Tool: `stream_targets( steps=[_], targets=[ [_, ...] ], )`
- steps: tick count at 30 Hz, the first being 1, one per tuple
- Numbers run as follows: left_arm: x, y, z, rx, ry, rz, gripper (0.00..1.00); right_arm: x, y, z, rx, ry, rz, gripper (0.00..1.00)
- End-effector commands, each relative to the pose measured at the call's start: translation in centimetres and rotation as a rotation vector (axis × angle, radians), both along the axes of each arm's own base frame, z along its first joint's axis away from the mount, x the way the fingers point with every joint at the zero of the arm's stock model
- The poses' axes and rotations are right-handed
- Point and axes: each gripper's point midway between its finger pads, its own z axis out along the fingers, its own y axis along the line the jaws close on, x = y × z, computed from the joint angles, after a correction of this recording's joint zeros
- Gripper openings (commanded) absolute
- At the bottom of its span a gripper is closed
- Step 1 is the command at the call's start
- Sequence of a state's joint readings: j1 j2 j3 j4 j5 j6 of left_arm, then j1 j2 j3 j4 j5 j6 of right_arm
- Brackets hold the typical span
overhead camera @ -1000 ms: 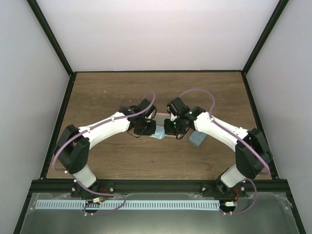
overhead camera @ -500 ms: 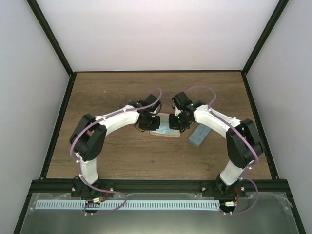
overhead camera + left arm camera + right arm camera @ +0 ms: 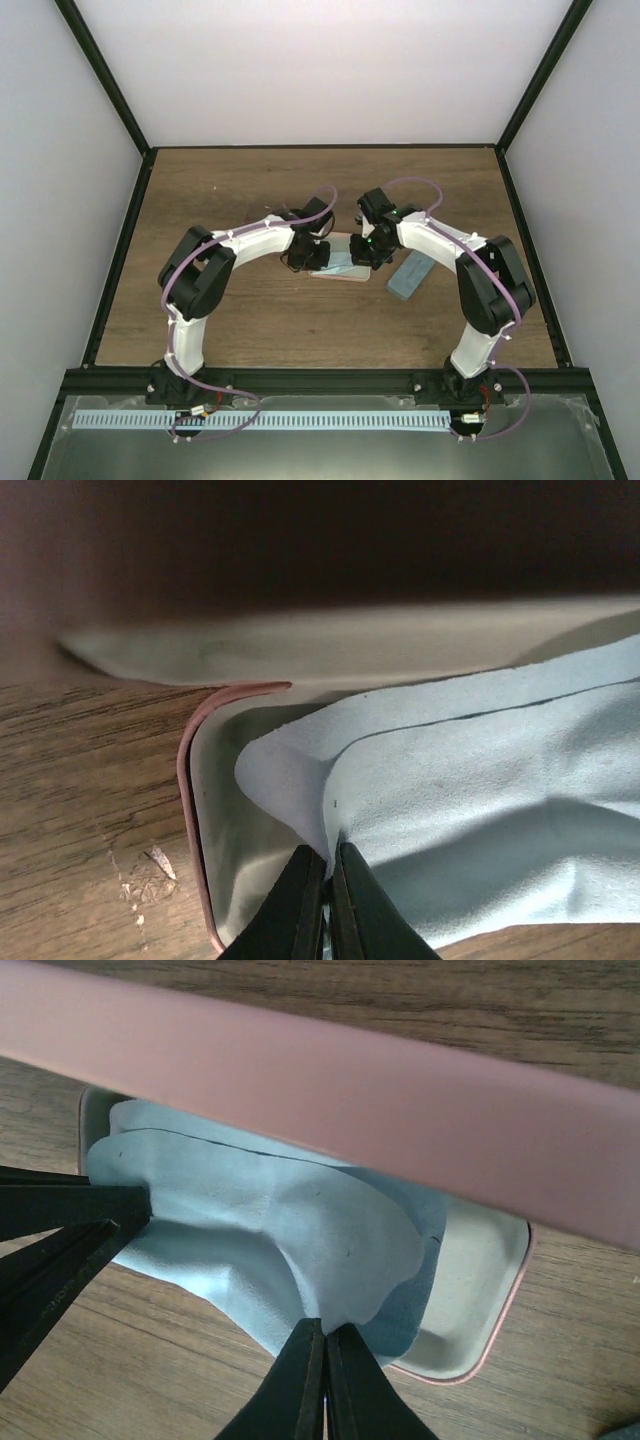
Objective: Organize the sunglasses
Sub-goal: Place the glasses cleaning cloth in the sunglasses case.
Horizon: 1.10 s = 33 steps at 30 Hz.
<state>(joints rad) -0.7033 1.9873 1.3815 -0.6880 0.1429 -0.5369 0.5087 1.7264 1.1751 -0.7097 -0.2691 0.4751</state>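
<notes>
Cloth (image 3: 250, 1220), clenched in left pincer (image 3: 328, 865) and right pincer (image 3: 325, 1338), hides most of pink case (image 3: 480, 1280).

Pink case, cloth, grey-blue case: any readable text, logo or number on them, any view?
No readable text in any view.
pink case: plain lid and pale lining, no logo or label showing.
light blue cloth: blank, only a few tiny dark specks.
grey-blue case: too small in the top view to tell whether it carries any marking.
</notes>
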Motion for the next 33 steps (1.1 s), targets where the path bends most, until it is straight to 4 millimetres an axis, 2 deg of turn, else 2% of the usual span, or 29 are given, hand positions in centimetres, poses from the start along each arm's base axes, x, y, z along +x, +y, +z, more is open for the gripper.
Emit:
stream_targets(
  steps=[1, 10, 11, 13, 15, 17, 22, 28, 30, 33],
  targets=[
    [1.0, -0.4, 0.0, -0.010, -0.016, -0.005, 0.04, 0.7, 0.0, -0.2, 0.007, -0.016, 0.022, 0.01],
    [1.2, -0.4, -0.8, 0.004, -0.004, 0.001, 0.04, 0.2, -1.0, -1.8, -0.015, 0.010, 0.036, 0.01],
    [1.1, -0.4, -0.8, 0.006, -0.002, 0.000, 0.04, 0.1, -1.1, -1.9, -0.017, 0.014, 0.037, 0.02],
    [1.1, -0.3, -0.7, 0.005, -0.002, 0.002, 0.05, 0.1, -1.0, -1.8, -0.015, 0.010, 0.043, 0.15],
    [1.1, -0.3, -0.7, 0.005, -0.002, 0.002, 0.09, 0.2, -1.0, -1.6, -0.011, 0.005, 0.042, 0.23],
    [1.0, -0.3, -0.6, 0.007, -0.001, -0.001, 0.13, 0.4, -0.8, -1.1, -0.005, -0.004, 0.041, 0.26],
    [0.8, -0.2, 0.0, -0.003, -0.006, -0.003, 0.20, 1.0, -0.6, 0.7, 0.011, -0.039, 0.030, 0.27],
    [0.9, -0.6, 1.8, -0.038, -0.029, -0.012, 0.43, 1.0, -0.9, 2.4, 0.006, -0.053, 0.008, 0.27],
    [0.9, -0.7, 2.4, -0.050, -0.036, -0.013, 0.48, 0.8, -1.1, 3.0, 0.011, -0.065, 0.001, 0.27],
    [0.7, -0.5, 3.7, -0.058, -0.055, -0.017, 0.51, 0.6, -0.9, 4.0, 0.039, -0.078, -0.006, 0.27]
  ],
)
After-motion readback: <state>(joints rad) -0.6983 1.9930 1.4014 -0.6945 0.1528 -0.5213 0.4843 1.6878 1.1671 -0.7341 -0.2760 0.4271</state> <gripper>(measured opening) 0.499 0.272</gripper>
